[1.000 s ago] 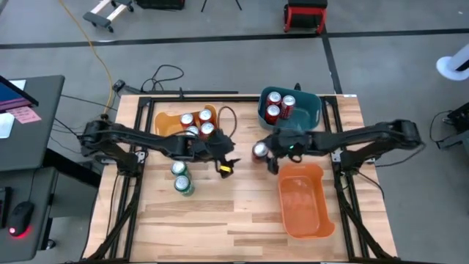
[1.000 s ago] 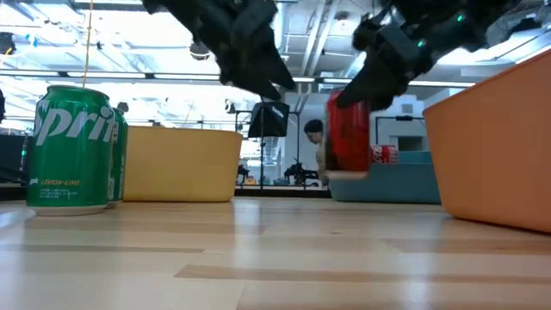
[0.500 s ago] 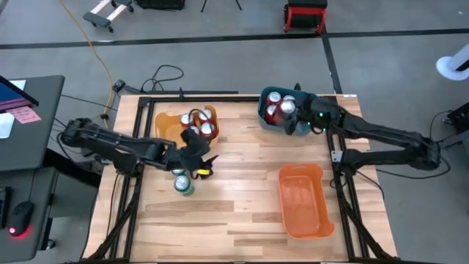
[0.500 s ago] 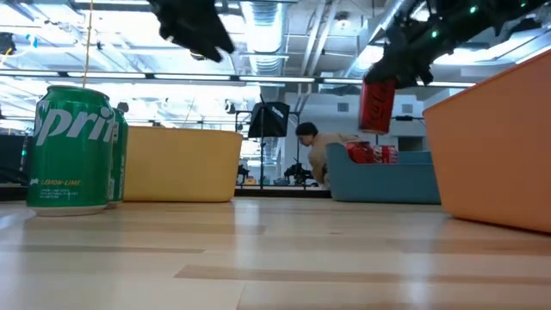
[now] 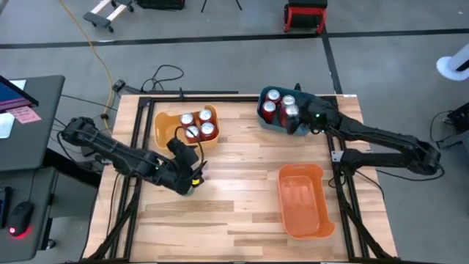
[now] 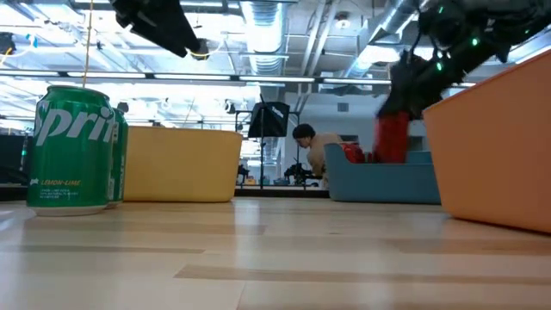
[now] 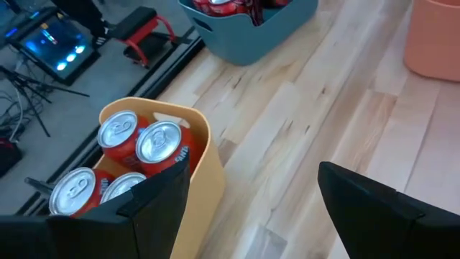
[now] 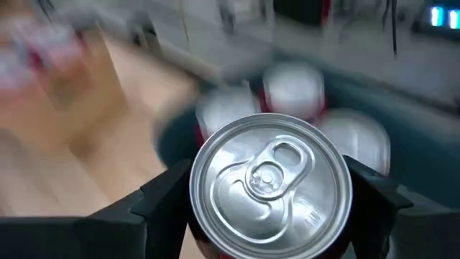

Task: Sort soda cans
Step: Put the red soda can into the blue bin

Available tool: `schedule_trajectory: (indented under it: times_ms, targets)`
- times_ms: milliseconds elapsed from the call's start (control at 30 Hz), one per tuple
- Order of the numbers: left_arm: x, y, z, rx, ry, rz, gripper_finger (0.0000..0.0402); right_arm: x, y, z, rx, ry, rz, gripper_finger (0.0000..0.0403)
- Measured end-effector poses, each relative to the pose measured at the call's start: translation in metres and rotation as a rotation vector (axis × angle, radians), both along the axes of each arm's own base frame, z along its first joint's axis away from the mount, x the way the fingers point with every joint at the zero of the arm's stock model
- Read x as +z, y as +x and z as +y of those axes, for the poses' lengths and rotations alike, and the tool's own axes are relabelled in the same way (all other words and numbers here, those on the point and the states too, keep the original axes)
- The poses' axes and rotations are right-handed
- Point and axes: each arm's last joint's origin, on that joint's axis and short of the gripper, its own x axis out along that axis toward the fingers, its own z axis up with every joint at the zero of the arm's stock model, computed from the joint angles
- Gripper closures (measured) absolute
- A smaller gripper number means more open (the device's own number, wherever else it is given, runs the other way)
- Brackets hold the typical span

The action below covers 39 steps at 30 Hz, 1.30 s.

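Observation:
Two green soda cans (image 6: 73, 146) stand upright on the table near its left side. My left gripper (image 5: 188, 181) hovers open above them and hides them in the high view; nothing is between its fingers (image 7: 154, 208). Several red cans (image 5: 196, 126) stand in the yellow bin (image 5: 163, 125). More red cans (image 5: 272, 103) stand in the teal bin (image 5: 311, 103). My right gripper (image 5: 294, 122) is over the teal bin, shut on a red soda can (image 8: 269, 180). My right gripper pinches the red can's upper wall (image 8: 198, 205), just below the silver top, between its two fingers (image 8: 162, 205). The fingers come slanting down from the table's right side. The can stays upright and clear of the table, over the teal bin (image 6: 379, 181).
An orange bin (image 5: 304, 199) lies at the near right and stands tall in the low view (image 6: 491, 146). Bare wood (image 5: 234, 183) stretches between the left arm and the orange bin. A person (image 6: 314, 155) is in the room behind the table.
My right gripper has carried the red can from the table's middle toward the far right, lifting it and then lowering it over the teal bin. My left gripper, still open, has swung from the middle toward the left and near side, over the green cans.

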Motion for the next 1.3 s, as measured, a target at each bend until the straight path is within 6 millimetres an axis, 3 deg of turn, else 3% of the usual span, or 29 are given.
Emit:
schedule_trajectory:
  times_ms: [167,333,433,567,800,1133,1300]
  targets:
    - [0.000,-0.002,-0.003,0.003,-0.003,-0.006,0.0101,0.018,-0.005,0.001,-0.013,-0.059,-0.093,0.0114]
    - [0.000,-0.002,-0.002,0.013,0.010,-0.014,0.0101,0.001,-0.006,-0.001,-0.025,0.008,0.011,0.0114]
    - [0.000,-0.002,-0.002,0.015,0.013,-0.015,0.0101,0.004,-0.001,-0.006,-0.029,-0.014,-0.017,0.0114]
    - [0.000,-0.002,-0.002,0.016,0.013,-0.015,0.0101,-0.015,0.003,-0.011,-0.035,0.010,0.033,0.0114]
    - [0.000,-0.002,-0.003,0.015,0.012,-0.015,0.0101,-0.030,0.014,-0.022,-0.031,0.040,0.065,0.0114]
    - [0.000,-0.002,-0.003,0.016,0.009,-0.017,0.0101,-0.040,0.021,-0.028,-0.006,0.056,0.092,0.0113]
    - [0.000,-0.002,-0.003,0.015,0.008,-0.018,0.0101,-0.041,0.021,-0.028,0.003,0.062,0.096,0.0046]
